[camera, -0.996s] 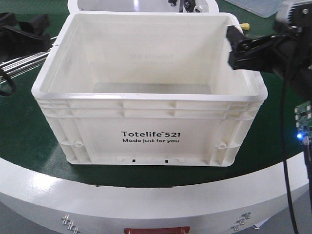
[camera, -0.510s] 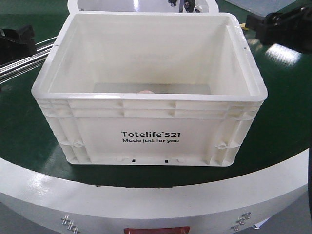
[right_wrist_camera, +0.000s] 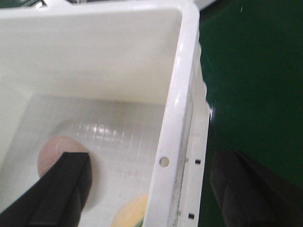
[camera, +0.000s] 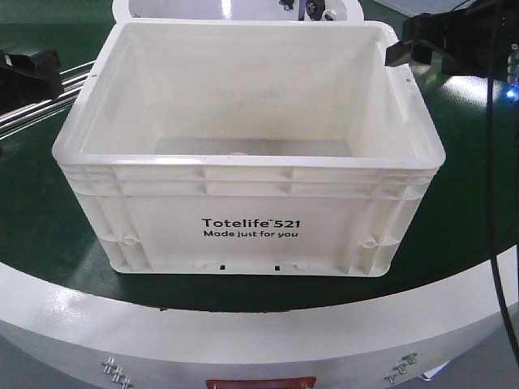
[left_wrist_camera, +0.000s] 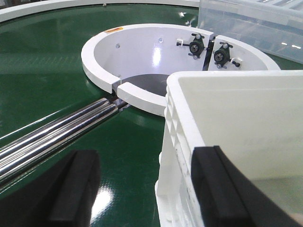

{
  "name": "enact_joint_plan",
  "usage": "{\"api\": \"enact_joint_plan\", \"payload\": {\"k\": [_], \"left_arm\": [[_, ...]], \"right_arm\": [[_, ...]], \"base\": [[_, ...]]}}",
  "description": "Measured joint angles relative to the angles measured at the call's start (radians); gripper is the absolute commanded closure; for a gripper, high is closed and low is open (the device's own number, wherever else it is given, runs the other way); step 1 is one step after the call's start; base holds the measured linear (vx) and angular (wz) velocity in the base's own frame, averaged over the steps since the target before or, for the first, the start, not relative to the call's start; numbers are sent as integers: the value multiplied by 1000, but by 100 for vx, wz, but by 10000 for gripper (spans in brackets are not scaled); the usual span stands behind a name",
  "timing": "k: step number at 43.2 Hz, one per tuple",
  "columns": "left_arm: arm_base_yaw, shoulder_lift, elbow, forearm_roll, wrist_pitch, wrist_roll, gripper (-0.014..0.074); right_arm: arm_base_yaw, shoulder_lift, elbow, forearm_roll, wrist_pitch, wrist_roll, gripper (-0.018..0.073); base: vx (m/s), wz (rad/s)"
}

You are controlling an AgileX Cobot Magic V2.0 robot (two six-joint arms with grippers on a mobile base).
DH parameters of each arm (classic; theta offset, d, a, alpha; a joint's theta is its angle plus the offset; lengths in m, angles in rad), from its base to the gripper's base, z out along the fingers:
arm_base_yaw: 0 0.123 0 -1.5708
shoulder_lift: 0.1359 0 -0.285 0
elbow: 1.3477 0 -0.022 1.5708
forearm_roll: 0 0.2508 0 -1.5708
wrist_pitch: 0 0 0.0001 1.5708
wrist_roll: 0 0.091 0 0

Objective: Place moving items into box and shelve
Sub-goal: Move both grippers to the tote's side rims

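A white open box (camera: 162,219) marked "Totelife 521" stands on the green table. My left gripper (camera: 32,69) is open at the box's left side. In the left wrist view (left_wrist_camera: 149,189) its jaws stand either side of the box's left wall (left_wrist_camera: 182,127). My right gripper (camera: 405,44) is open at the far right corner. In the right wrist view (right_wrist_camera: 156,189) its jaws stand either side of the box's right rim (right_wrist_camera: 175,118). A pinkish round item (right_wrist_camera: 54,149) and a yellow item (right_wrist_camera: 130,213) lie on the box floor.
A white ring-shaped fixture (left_wrist_camera: 123,52) with black rollers stands behind the box. Two chrome rods (left_wrist_camera: 52,132) run along the left. A clear plastic container (left_wrist_camera: 255,23) sits at the back right. A black cable (camera: 495,203) hangs at the right. The table's white rim (camera: 81,316) curves along the front.
My right gripper has moved from over the box's right rim back to its far right corner. My left gripper has shifted slightly lower at the left. The box has not moved.
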State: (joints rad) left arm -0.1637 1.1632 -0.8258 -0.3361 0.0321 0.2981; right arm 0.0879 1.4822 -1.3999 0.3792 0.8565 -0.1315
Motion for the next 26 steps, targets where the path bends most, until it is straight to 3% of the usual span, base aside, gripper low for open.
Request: {"api": "enact_joint_plan", "payload": {"k": [26], "left_arm": [[0, 0, 0, 0, 11, 0, 63]], "right_arm": [[0, 125, -73, 56, 129, 16, 19]], "base": [[0, 0]]}}
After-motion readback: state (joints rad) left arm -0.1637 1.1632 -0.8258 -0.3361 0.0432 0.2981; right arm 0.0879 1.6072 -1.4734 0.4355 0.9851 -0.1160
